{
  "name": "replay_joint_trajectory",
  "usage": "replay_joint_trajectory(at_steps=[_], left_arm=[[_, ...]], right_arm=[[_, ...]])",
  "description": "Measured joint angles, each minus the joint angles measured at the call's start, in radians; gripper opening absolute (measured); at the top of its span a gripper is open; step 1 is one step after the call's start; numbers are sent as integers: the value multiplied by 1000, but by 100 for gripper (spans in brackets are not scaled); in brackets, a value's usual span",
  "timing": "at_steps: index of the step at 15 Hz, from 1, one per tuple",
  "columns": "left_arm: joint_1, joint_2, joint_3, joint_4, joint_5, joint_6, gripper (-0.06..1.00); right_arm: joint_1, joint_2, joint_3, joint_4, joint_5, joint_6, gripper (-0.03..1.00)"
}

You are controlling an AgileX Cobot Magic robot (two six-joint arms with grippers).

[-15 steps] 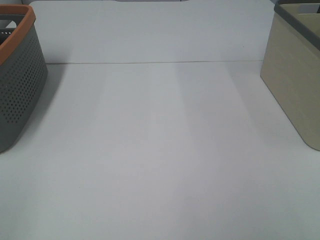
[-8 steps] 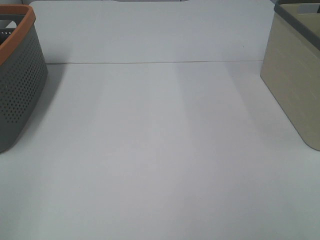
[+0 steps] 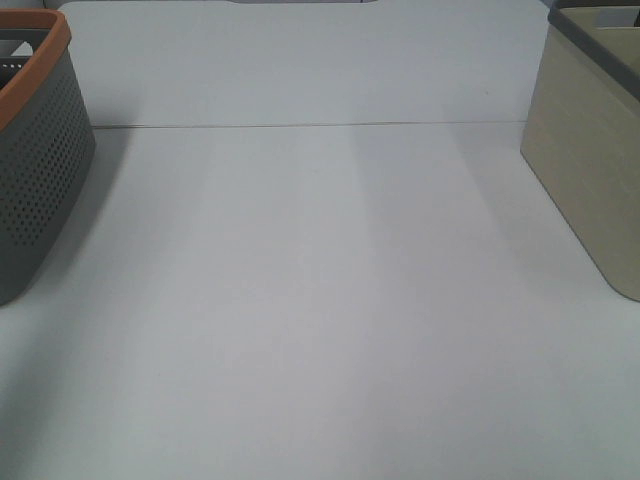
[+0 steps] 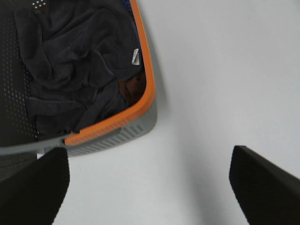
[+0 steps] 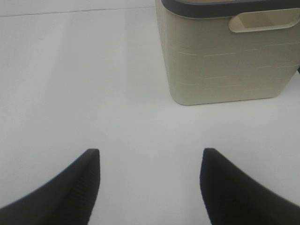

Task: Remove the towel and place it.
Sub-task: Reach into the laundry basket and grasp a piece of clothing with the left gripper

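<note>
A dark crumpled towel (image 4: pixel 70 61) with a white label lies inside the grey perforated basket with an orange rim (image 4: pixel 140 84), seen in the left wrist view. The basket also shows at the left edge of the exterior high view (image 3: pixel 35 170); the towel is hidden there. My left gripper (image 4: pixel 150 180) is open and empty, hovering above the table beside the basket's corner. My right gripper (image 5: pixel 150 180) is open and empty above the bare table, short of the beige bin (image 5: pixel 225 51). Neither gripper shows in the exterior high view.
A beige bin with a dark grey rim (image 3: pixel 590 150) stands at the right edge of the white table (image 3: pixel 320 300). A seam line crosses the table at the back.
</note>
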Motion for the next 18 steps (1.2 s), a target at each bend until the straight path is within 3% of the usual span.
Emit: replay_joint_trajectory(at_steps=[4, 6, 8, 9, 11, 15, 18], left_arm=[[0, 228, -188, -2, 1, 163, 87], [0, 317, -262, 0, 1, 307, 87], [0, 394, -304, 49, -5, 394, 87], [22, 458, -316, 123, -47, 466, 87], [99, 533, -320, 142, -116, 585, 87], [240, 719, -321, 140, -218, 750, 87], [262, 852, -321, 117, -373, 854, 87]], right_arm=[[0, 0, 0, 0, 0, 0, 63], [0, 0, 0, 0, 0, 0, 63], [0, 0, 0, 0, 0, 0, 63], [0, 0, 0, 0, 0, 0, 63], [0, 0, 0, 0, 0, 0, 63], [0, 0, 0, 0, 0, 0, 63], [0, 0, 0, 0, 0, 0, 63]])
